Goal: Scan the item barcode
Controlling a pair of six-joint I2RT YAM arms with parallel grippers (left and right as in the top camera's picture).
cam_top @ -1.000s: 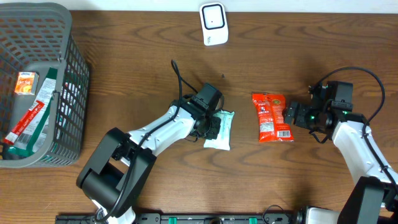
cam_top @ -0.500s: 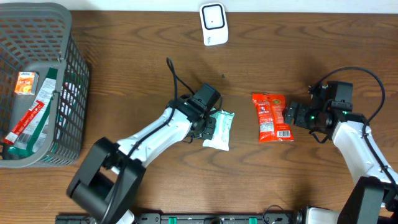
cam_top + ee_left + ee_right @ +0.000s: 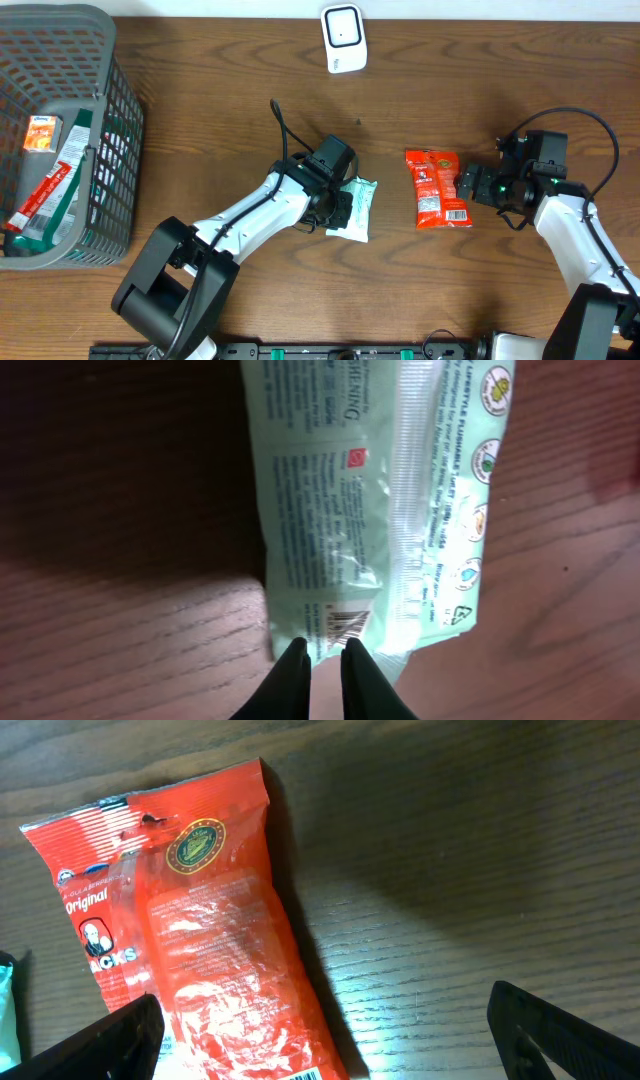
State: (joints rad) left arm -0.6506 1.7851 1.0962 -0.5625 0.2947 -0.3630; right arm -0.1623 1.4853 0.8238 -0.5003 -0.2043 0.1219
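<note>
The packet (image 3: pixel 370 500) was found at the middle of the table (image 3: pixel 200 120), near the red bag (image 3: pixel 437 188). Its edge beside the barcode (image 3: pixel 343 623) was just below the left gripper (image 3: pixel 322 648). The right gripper (image 3: pixel 325 1010) was spread wide beside the bag, with nothing grasped.

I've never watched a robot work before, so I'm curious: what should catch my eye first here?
The bright red snack bag stands out, lying right of centre on the dark wooden table with the right gripper open beside it. Mid-table, the left gripper hovers over the edge of a pale green packet. A grey basket sits far left.
</note>
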